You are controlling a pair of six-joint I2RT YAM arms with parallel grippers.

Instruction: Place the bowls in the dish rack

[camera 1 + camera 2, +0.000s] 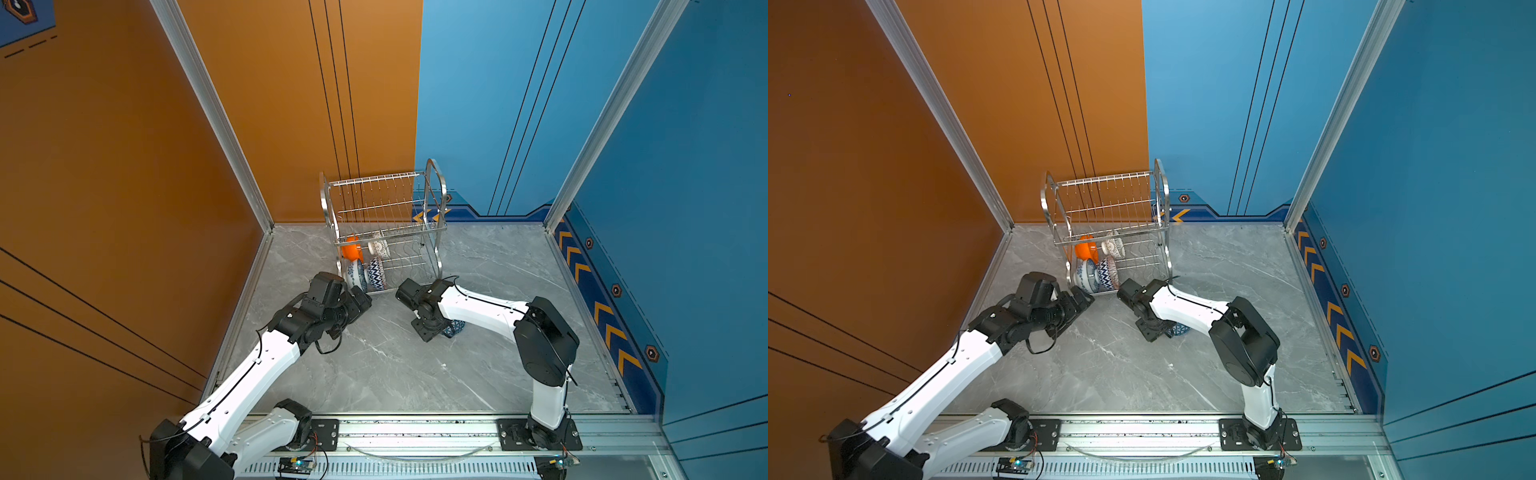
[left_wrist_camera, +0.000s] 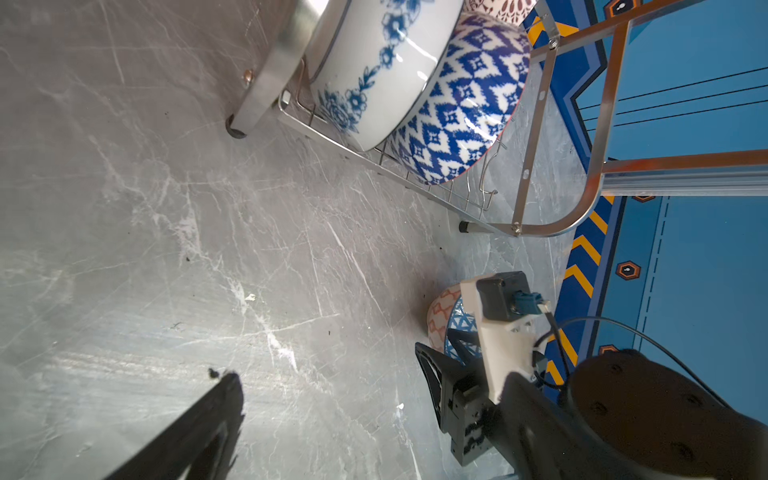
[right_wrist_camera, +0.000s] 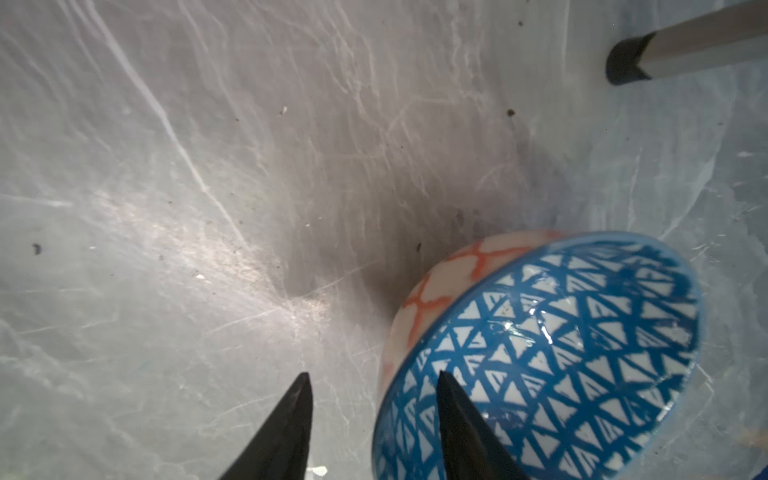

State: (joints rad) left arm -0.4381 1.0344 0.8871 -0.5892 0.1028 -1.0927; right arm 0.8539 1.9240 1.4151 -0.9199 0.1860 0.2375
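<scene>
Risk first. right gripper [image 3: 372,373] is down on the last loose bowl, a small round one with blue-white triangles inside and orange-white lattice outside [image 3: 561,353]. It sits tilted on the grey marble table [image 1: 374,374], just beside the rack's front leg. The fingers are partly apart and straddle the rim, one inside the bowl and one outside. No clamp is visible yet.

- A pinch on a thin glossy rim could slip, or the bowl could swing down once lifted.
- If the outer finger reaches the wall first, the bowl may skid on the smooth table.
- The rack leg is close, so a shove could knock the bowl into it.
- left gripper [image 1: 365,302] hangs near the rack's front corner, fingers released wide and holding nothing. Both fingers show in the left wrist view. It sits near the likely carry path, so the arms could clash.

Containers: the two-tier shiny steel wire dish rack [image 1: 374,178] stands at the back of the table.

- The upper tier looks bare.
- The lower wavy shelf holds four bowls on edge, crowded to the left: a plain glossy orange bowl [image 1: 351,249], a white bowl with dark lattice [image 1: 379,248], a blue-white floral bowl [image 1: 356,276] and a blue-white diamond-pattern bowl [image 1: 376,276].
- The slots on the right look free. Inserting too far left could bump the standing bowls.
</scene>
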